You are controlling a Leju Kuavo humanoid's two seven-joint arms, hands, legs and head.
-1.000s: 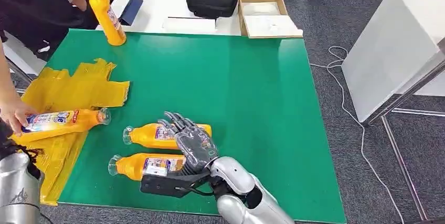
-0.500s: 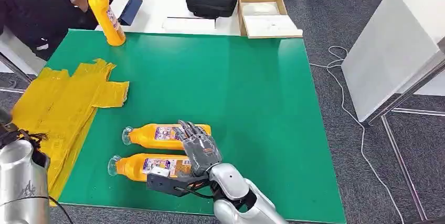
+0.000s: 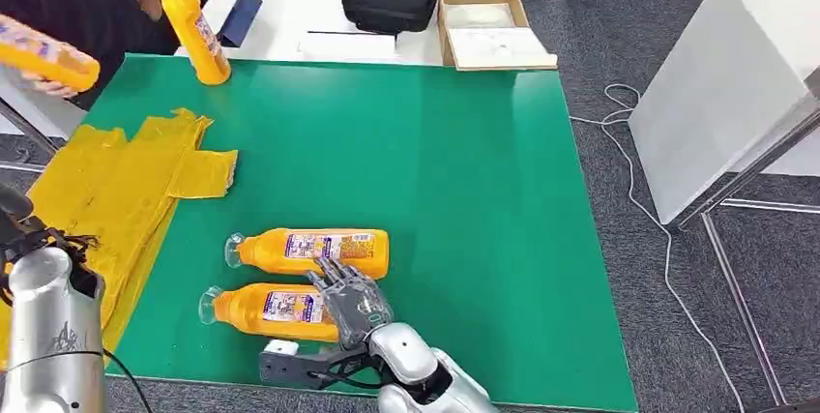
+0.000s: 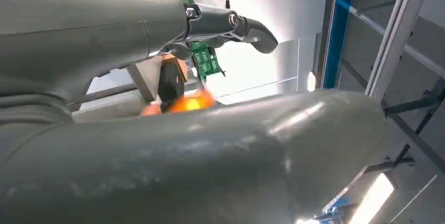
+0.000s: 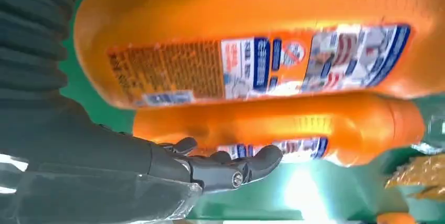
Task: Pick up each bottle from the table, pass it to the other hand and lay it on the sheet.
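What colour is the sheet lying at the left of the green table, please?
Yellow. The sheet shows best in the head view, crumpled along the table's left edge.

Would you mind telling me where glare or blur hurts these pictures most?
Left wrist view: the window backlight blows out white, and the left hand's grey glossy cover is a soft blur. Right wrist view: the nearer orange plastic bottle is slightly smeared, its label unreadable, with glare on the green table. Head view: evenly lit and sharp.

We see 2 bottles lying on the table: the near bottle point(image 3: 271, 308) lies at 6 o'clock from the far bottle point(image 3: 314, 250); the sheet point(image 3: 116, 191) is at 9 o'clock.
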